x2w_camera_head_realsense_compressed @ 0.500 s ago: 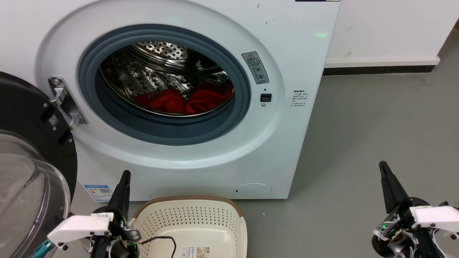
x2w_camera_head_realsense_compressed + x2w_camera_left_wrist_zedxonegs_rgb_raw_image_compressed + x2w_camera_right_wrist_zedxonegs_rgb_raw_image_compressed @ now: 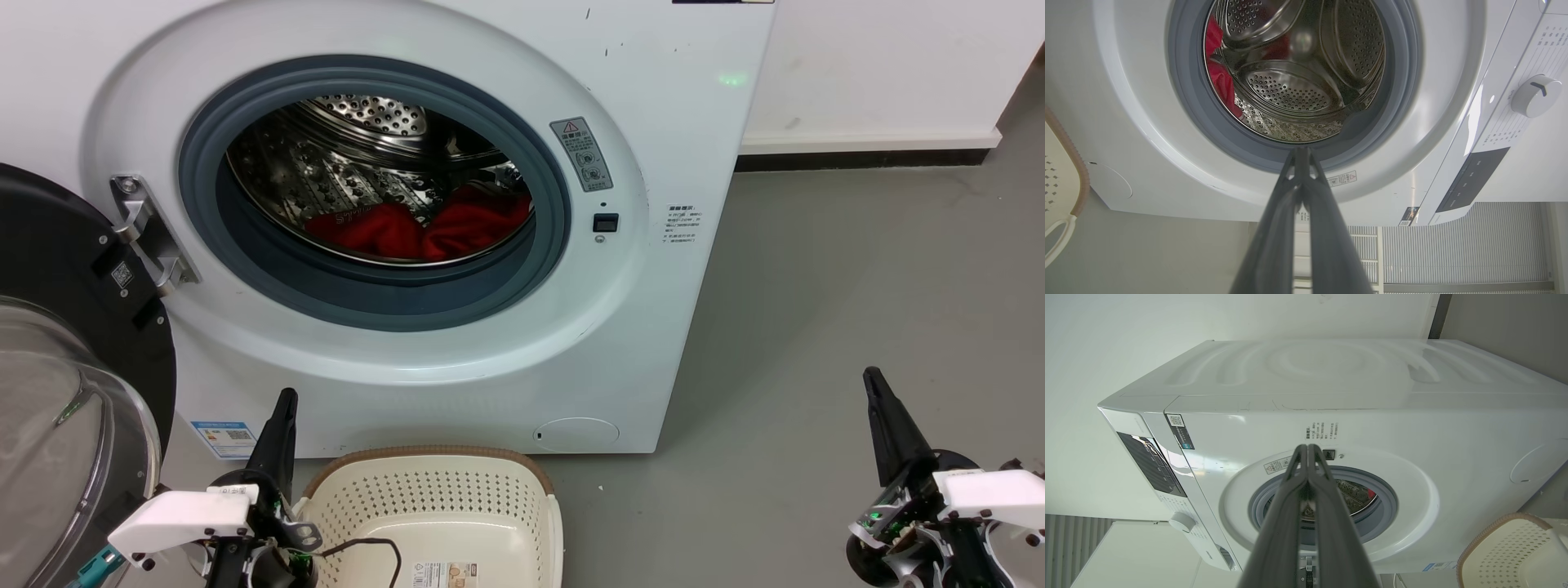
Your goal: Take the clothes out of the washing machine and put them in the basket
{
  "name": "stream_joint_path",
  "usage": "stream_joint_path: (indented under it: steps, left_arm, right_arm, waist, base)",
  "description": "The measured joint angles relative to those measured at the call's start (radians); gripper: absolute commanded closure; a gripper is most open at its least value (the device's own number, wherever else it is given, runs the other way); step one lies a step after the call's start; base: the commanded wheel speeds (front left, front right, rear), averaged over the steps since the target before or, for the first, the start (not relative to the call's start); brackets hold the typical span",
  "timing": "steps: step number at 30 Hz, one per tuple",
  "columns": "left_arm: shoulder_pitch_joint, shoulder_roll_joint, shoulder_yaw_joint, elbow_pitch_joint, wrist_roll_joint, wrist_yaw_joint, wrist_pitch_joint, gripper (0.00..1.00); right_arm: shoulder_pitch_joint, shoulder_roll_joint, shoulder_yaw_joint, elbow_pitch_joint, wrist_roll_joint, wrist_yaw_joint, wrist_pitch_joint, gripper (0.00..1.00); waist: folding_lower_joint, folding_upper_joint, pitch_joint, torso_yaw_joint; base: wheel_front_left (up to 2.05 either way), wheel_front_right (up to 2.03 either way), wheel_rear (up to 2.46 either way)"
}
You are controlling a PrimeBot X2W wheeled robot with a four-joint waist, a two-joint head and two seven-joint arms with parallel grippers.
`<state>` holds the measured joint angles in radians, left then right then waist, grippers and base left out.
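Inside drum (image 2: 367,114) of washing machine (image 2: 702,122), found clothes (image 2: 424,229) heaped. On floor (image 2: 816,286) before it, noted basket (image 2: 433,490). Observed left fingers (image 2: 284,408) and right fingers (image 2: 875,388) clenched, empty.

The large white front-loading washing machine (image 2: 457,384) stands on the grey concrete floor (image 2: 816,286), with the white painted wall (image 2: 882,65) behind it. Its black-framed clear-glass door (image 2: 65,392) hangs open at the machine's left. The two soft bright-red fabric garments (image 2: 424,229) lie side by side, touching, at the bottom of the shiny perforated steel drum (image 2: 359,163). The small cream-white perforated plastic basket (image 2: 424,452) sits on the floor before the machine, below the porthole. The left gripper (image 2: 285,400) is just beside the basket's left edge. The right gripper (image 2: 872,377) is well apart to the right, over the floor.
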<state>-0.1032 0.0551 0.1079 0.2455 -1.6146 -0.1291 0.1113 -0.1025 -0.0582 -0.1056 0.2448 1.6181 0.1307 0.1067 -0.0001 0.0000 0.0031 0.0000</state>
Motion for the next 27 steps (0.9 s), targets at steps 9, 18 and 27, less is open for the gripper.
stream_joint_path:
  steps: [9,18,27]
  left_arm:
    - [0.000,-0.001,0.000,0.000,0.000,0.000,0.000,1.00]
    - [0.050,-0.011,-0.003,0.038,0.009,0.002,-0.013,0.00]
    - [0.050,-0.011,-0.001,-0.021,0.162,0.017,-0.055,0.00]
  right_arm:
    - [0.000,0.001,-0.001,0.000,0.000,0.000,0.001,1.00]
    - [0.051,0.007,0.001,0.043,-0.007,0.000,-0.012,0.00]
    - [0.054,0.008,-0.005,-0.001,-0.156,0.000,-0.056,0.00]
  waist:
    - [0.0000,0.0000,0.000,0.000]
    - [0.0000,0.0000,0.000,0.000]
    - [0.0000,0.0000,0.004,-0.001]
  base:
    - [0.00,0.00,0.00]
    - [0.00,0.00,0.00]
    - [0.00,0.00,0.00]
